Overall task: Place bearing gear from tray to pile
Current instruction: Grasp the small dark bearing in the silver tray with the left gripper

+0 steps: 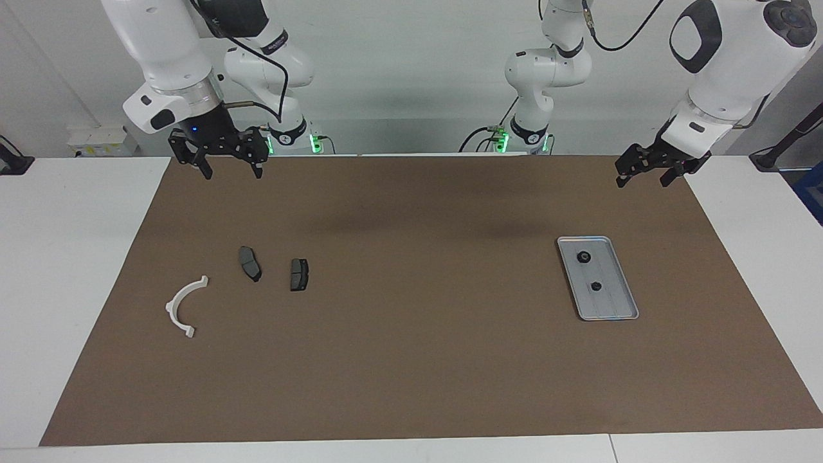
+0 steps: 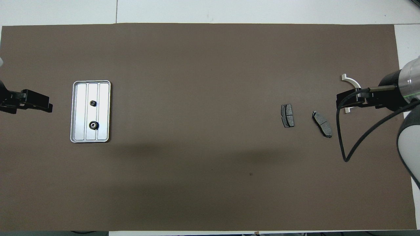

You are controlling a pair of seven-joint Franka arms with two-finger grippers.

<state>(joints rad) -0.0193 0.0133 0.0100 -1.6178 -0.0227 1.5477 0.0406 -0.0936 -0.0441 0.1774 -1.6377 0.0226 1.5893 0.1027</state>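
Observation:
The silver-grey tray (image 1: 612, 302) lies on the brown mat toward the left arm's end; it also shows in the overhead view (image 2: 104, 98). Two small dark bearing gears lie in it, one (image 1: 584, 257) nearer to the robots than the other (image 1: 596, 286). The pile lies toward the right arm's end: a white half-ring bracket (image 1: 185, 305) and two dark grey pads (image 1: 249, 263) (image 1: 299, 274). My left gripper (image 1: 645, 181) is raised, open and empty, over the mat's edge at the left arm's end. My right gripper (image 1: 231, 172) is raised, open and empty, over the mat's end on the right arm's side.
The brown mat (image 1: 411, 360) covers most of the white table (image 1: 58, 257). In the overhead view the right gripper (image 2: 349, 100) and its cable cover part of the bracket (image 2: 351, 81).

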